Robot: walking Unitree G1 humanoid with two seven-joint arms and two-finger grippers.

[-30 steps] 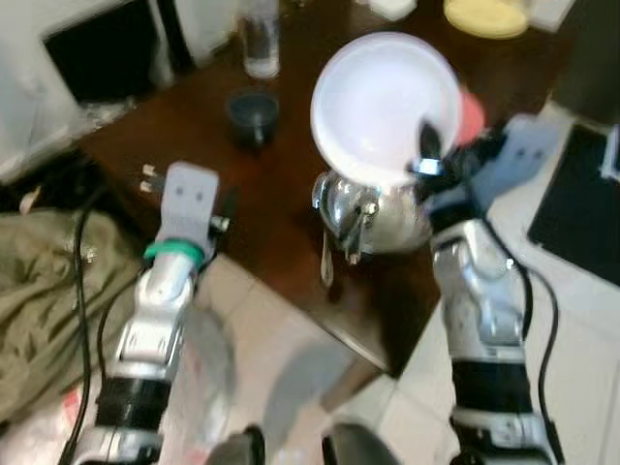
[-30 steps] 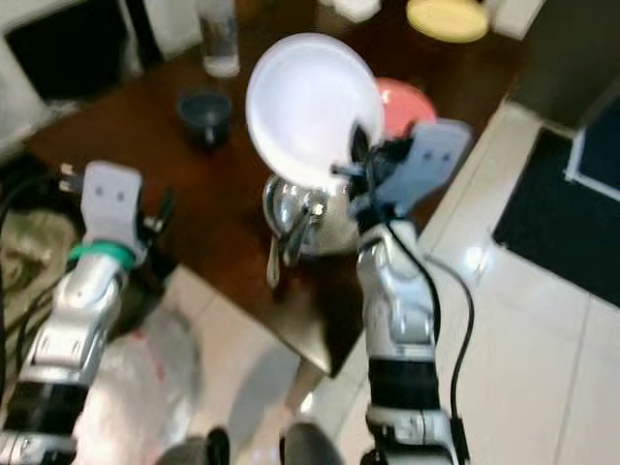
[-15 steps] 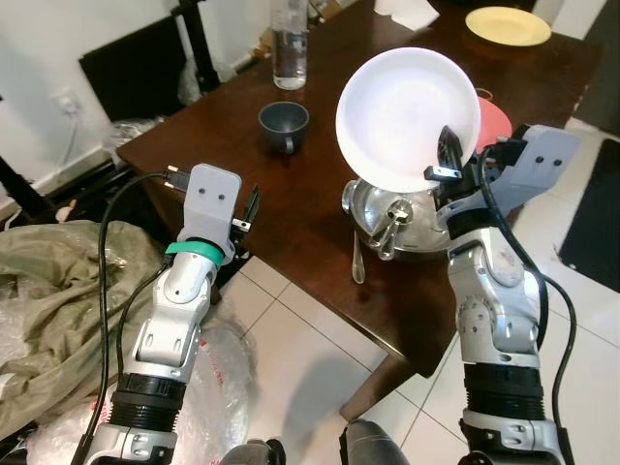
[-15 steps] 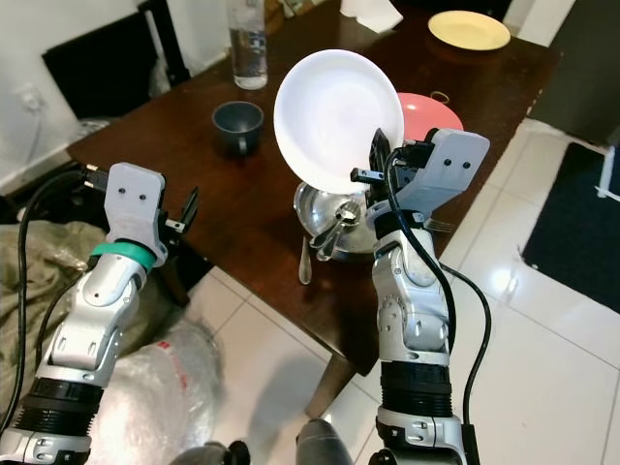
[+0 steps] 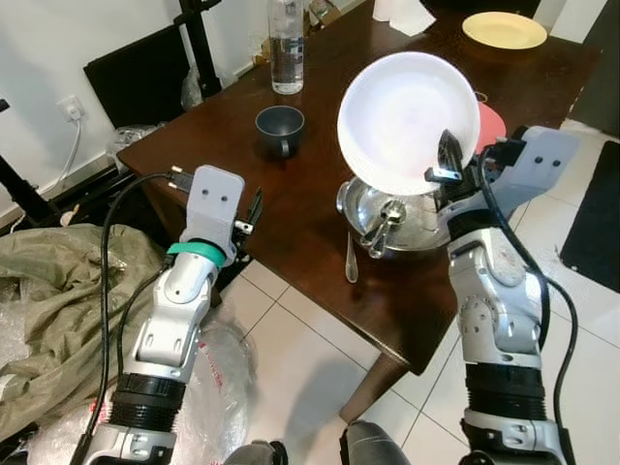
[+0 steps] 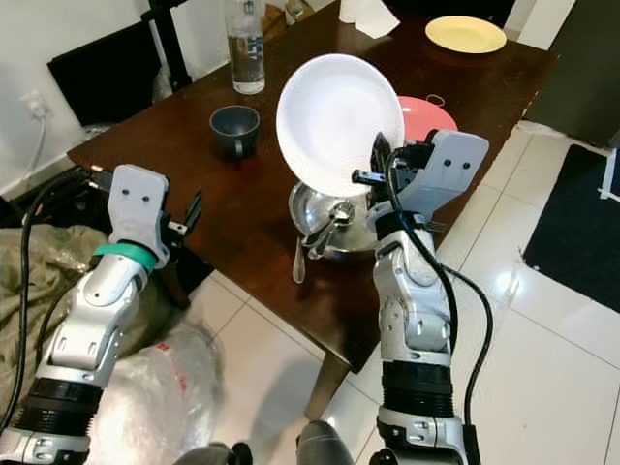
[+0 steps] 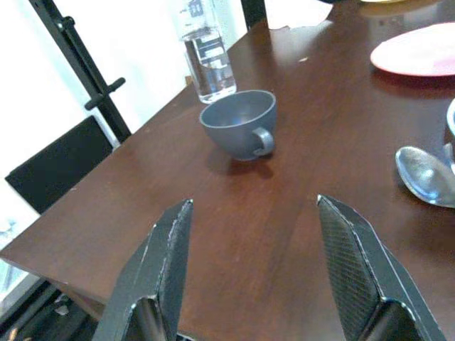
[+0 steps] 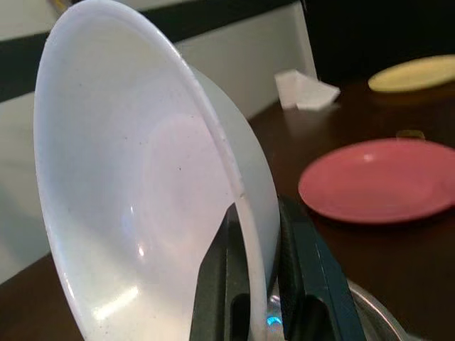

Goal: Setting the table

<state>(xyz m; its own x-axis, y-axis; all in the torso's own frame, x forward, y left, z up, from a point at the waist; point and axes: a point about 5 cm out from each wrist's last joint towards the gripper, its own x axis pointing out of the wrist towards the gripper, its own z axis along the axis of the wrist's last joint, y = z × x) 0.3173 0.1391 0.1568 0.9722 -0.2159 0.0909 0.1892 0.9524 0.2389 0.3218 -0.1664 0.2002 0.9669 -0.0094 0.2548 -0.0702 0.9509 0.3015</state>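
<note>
Looking at the head views first: the right gripper (image 5: 448,163) had its jaws clenched on the lower rim of a white bowl (image 5: 407,121), holding it up on edge over the metal bowl (image 5: 412,218) near the desk (image 5: 291,208) corner. Left gripper (image 5: 247,215) hovered by the desk edge, jaws spread, holding nothing.

Left wrist view: open fingers (image 7: 160,273) framed a grey cup (image 7: 240,122), a water bottle (image 7: 206,53) behind it, a spoon (image 7: 426,177) off to the side.

Right wrist view: rim pinched tight, pink plate (image 8: 377,179) lying beyond.

That bowl's probably stiff, smooth, slippery and breakable, so a deep rim pinch seems right.

Versus a second ago, the picture went from blurry to sharp as the camera shifted; the bowl stayed put in the grip.
</note>
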